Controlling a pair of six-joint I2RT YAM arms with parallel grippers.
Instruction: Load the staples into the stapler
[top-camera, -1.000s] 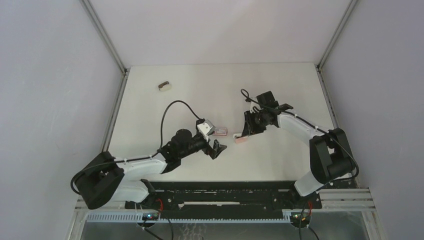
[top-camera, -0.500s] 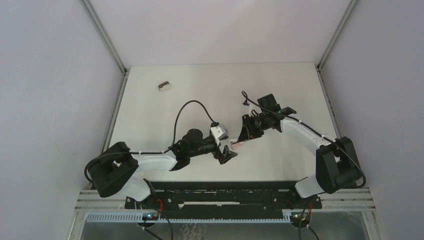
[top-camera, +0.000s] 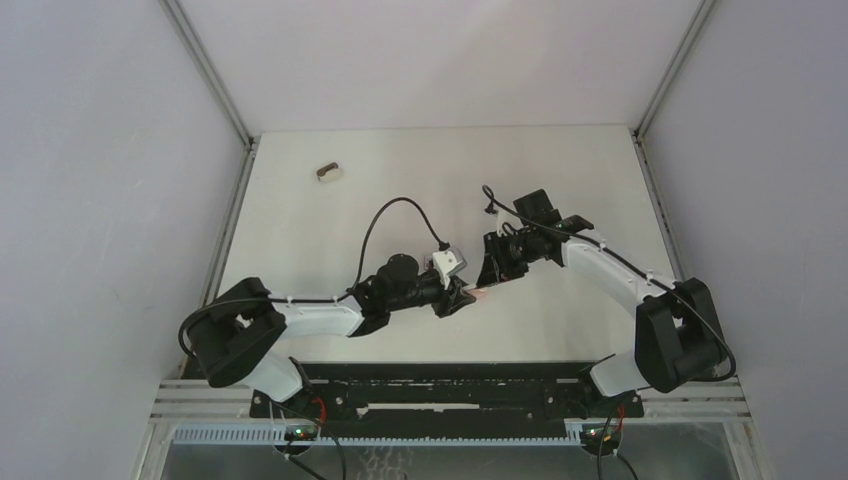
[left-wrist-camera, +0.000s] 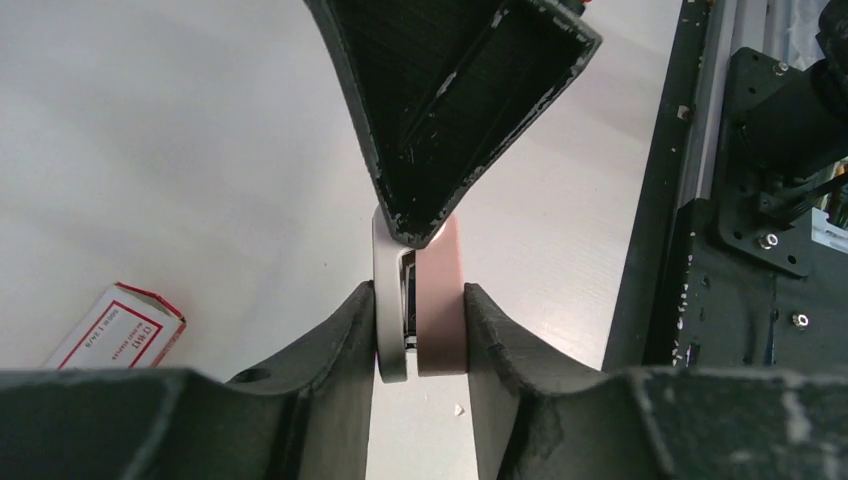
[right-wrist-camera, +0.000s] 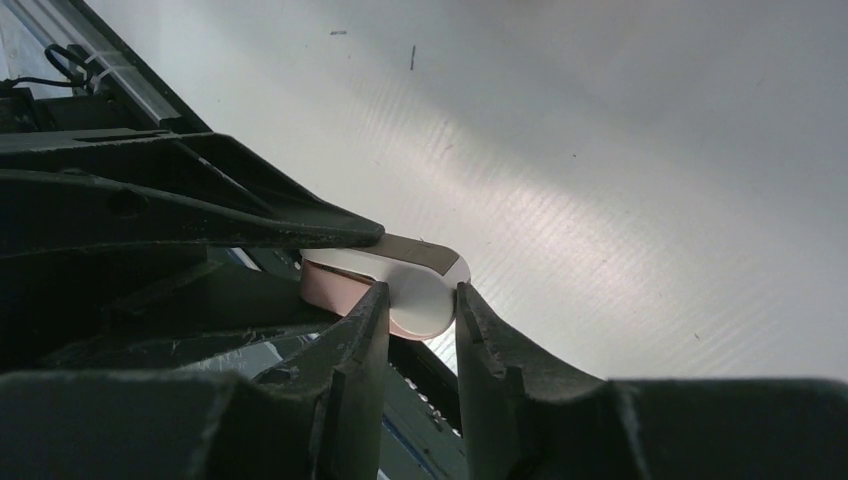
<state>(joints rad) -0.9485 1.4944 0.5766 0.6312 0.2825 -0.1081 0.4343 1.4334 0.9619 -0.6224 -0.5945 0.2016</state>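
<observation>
Slippage is looming. We are grasping the stapler with both the left gripper and right gripper; mismatched pulls could twist it free.

The stapler has smooth, slightly glossy plastic shells, one pink and one pale grey, with bright metal between them. The black fingers of the left gripper are matt, rough, layered plastic with chipped edges. The tabletop is matt white with a fine grain; the box is printed card.
</observation>
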